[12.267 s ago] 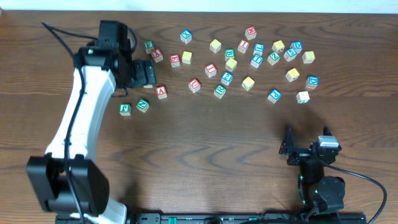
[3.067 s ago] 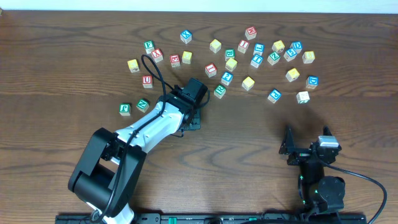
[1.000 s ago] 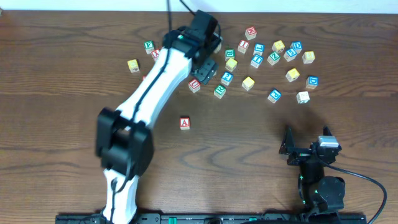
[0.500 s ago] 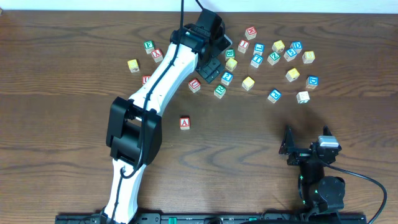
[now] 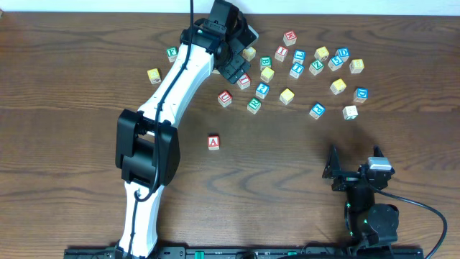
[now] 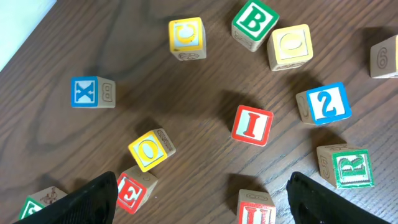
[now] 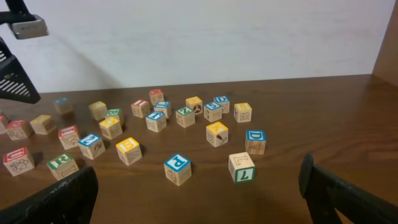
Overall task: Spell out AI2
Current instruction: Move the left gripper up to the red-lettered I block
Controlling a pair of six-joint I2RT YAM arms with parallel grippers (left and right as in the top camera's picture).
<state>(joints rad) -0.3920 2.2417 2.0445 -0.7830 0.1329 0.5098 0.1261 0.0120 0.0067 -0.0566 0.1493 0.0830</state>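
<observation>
Left pincer, jaws apart, hangs over the red I block, which lies just ahead of the gap and slightly right of centre. A block stands alone on the surface, well apart. I judge my left arm far nearer than the right.

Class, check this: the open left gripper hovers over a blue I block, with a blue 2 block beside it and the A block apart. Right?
No. The left wrist view shows the I block is red, not blue. The rest holds: the open left gripper hovers over it, the blue 2 block sits beside it, and the A block lies apart.
</observation>
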